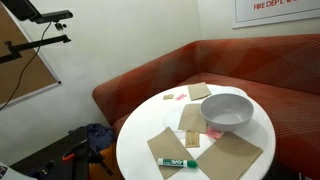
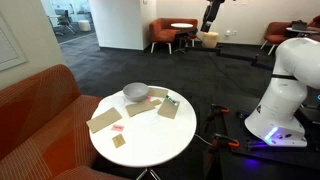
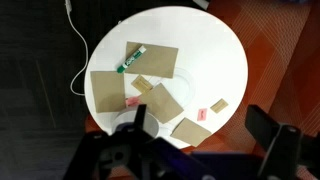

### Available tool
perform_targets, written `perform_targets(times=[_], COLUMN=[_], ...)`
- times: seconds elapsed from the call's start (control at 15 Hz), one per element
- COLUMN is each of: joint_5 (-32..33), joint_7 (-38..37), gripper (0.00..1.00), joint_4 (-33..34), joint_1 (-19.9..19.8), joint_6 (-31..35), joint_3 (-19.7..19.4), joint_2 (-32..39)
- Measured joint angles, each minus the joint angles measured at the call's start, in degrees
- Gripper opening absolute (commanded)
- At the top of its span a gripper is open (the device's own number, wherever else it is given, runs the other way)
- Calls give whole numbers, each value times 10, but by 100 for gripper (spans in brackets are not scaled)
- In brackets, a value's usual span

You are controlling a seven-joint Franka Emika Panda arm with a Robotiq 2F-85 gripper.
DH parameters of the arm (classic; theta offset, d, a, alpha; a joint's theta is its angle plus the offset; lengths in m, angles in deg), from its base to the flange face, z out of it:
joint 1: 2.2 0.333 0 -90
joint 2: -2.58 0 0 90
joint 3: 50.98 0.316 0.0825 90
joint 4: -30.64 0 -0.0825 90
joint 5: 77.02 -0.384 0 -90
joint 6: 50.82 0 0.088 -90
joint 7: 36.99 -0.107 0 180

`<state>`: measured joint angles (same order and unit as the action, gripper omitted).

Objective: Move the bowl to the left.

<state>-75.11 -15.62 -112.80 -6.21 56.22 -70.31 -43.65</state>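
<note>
Nearest, in the wrist view, the gripper (image 3: 197,110): two dark fingers (image 3: 138,122) spread wide apart, with only air between them. Hangs high above the round white table (image 3: 215,55), well apart from everything on it. Below, several brown paper sheets (image 3: 108,88) lying flat, a green marker (image 3: 131,59) resting on one of them, and small pink scraps (image 3: 203,112) among them.

In an exterior view, at the near side of the table (image 1: 135,140), the green marker (image 1: 177,162), lying across the corner of a brown sheet. Farther back, the bowl (image 1: 226,110): round, deep, plain pale grey-white, with smooth sides, a thin even rim and a softly shaded inside. Stands upright, mouth up, on the part of the table closest to the red-orange sofa (image 1: 150,80), just beside one brown sheet, with a pink scrap near its front. Cannot make it out with certainty in the wrist view. Behind the sofa, a white wall and the lower edge of a red-lettered sign (image 1: 275,8).

Also in an exterior view, the bowl (image 2: 136,92) at the far edge of the table (image 2: 150,140), next to the brown sheets and close to the sofa (image 2: 40,100). To the side, the white robot base (image 2: 285,95) on a black table; far behind, orange chairs (image 2: 163,33).
</note>
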Motion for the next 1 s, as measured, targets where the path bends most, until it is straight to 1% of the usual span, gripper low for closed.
perform_targets(times=[0.73, 1.0], joint_5=[0, 1], joint_7=[0, 0], gripper=[100, 100], joint_4=[0, 0], joint_1=[0, 0], joint_6=[1, 25], joint_3=[0, 5], joint_2=[1, 16])
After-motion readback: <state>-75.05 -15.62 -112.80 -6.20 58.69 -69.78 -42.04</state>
